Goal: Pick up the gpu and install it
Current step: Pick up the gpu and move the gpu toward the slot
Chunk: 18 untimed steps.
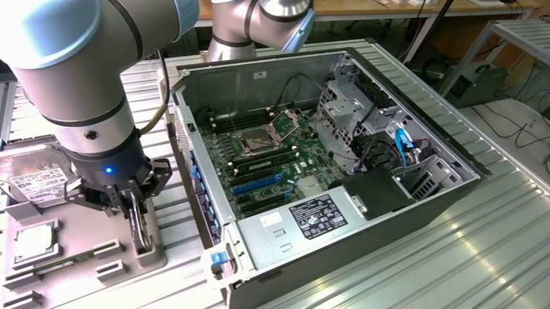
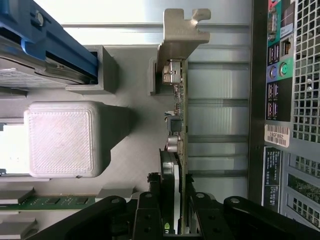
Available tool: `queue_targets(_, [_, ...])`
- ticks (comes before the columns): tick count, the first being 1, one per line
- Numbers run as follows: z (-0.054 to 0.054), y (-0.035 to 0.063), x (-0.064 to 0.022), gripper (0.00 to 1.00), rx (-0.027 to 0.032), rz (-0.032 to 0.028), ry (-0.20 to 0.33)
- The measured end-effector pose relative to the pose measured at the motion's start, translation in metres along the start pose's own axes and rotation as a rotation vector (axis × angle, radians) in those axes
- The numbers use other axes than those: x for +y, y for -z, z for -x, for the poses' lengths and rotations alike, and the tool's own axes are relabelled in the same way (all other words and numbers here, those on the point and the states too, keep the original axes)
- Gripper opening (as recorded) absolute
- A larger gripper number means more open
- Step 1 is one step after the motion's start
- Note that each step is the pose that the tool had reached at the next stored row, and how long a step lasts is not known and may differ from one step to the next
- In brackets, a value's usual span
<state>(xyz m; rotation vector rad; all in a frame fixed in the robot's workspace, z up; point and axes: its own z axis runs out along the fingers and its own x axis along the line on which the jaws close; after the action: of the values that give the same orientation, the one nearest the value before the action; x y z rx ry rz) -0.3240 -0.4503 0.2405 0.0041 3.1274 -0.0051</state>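
Observation:
The gpu [image 1: 138, 226] is a thin dark card standing on edge over the grey holder [image 1: 86, 219] at the exterior view's left. My gripper [image 1: 135, 209] is straight above it, shut on the card's upper edge. In the wrist view the gpu [image 2: 179, 115] runs edge-on away from my gripper [image 2: 172, 220], with a black finger [image 2: 147, 215] on each side of it. Its silver bracket [image 2: 181, 35] is at the far end. I cannot tell whether the card's lower edge rests in the holder's slot.
The open computer case [image 1: 447, 193] lies to the exterior view's right of the holder, motherboard [image 1: 266, 161] exposed. The holder also carries a hard drive [image 1: 38, 177], a processor [image 1: 35, 238] and a memory stick [image 1: 60, 262]. The case's rear ports [image 2: 280, 75] are close beside the card.

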Motion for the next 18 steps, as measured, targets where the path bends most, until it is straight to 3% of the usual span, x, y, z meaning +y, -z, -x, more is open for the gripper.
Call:
queue_targets(10, [0.0,0.0053,0.0,0.28,0.0002,0.002,0.0])
queue_targets(18, [0.0001,0.0088,0.0,0.28,-0.0001,0.008,0.0])
